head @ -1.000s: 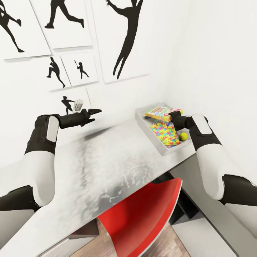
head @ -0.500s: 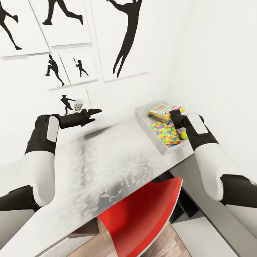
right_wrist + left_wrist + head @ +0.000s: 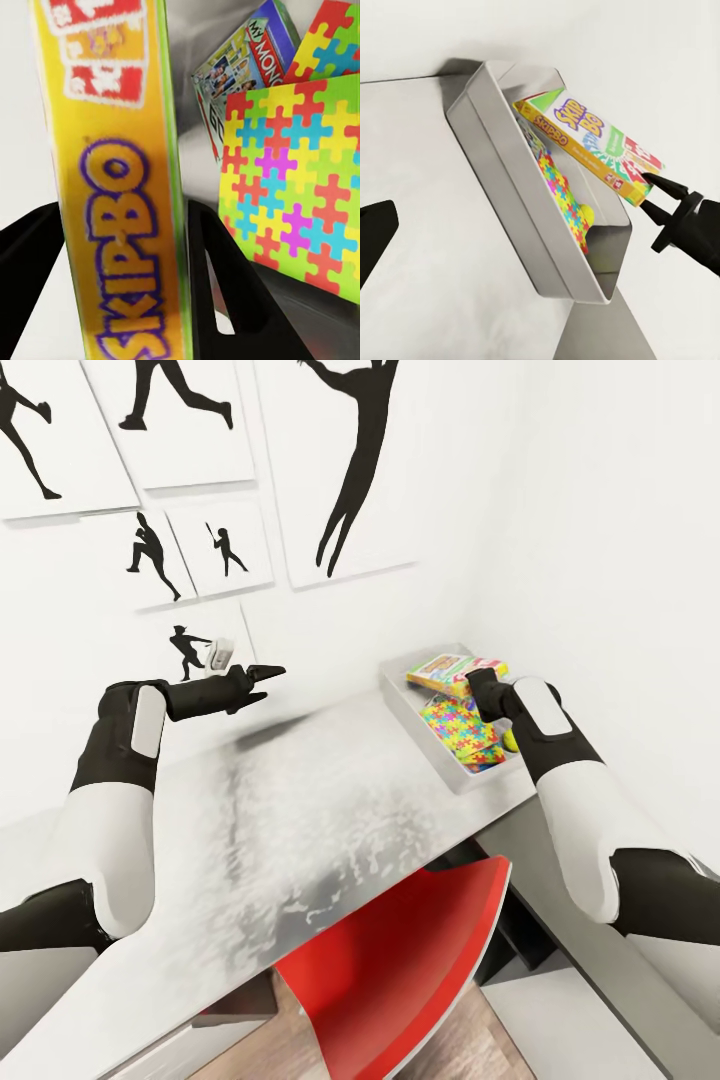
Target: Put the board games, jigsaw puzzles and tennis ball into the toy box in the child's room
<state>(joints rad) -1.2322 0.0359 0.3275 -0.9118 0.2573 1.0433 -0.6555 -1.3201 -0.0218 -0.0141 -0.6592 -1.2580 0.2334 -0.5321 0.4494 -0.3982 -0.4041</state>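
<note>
The toy box (image 3: 440, 765) sits on the surface (image 3: 300, 810) in the wall corner, under the right claw (image 3: 649, 193). That claw holds a board game (image 3: 592, 146) over the box, above the jigsaw puzzles (image 3: 458, 728). Another board game (image 3: 247, 64) lies beyond them, and the tennis ball (image 3: 508, 740), mostly hidden, seems tucked beside the claw.

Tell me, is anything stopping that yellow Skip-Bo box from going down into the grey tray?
Nothing visible blocks it. The right gripper holds the Skip-Bo box over the toy box, and below it lie only two jigsaw puzzles, another board game and the tennis ball.
</note>
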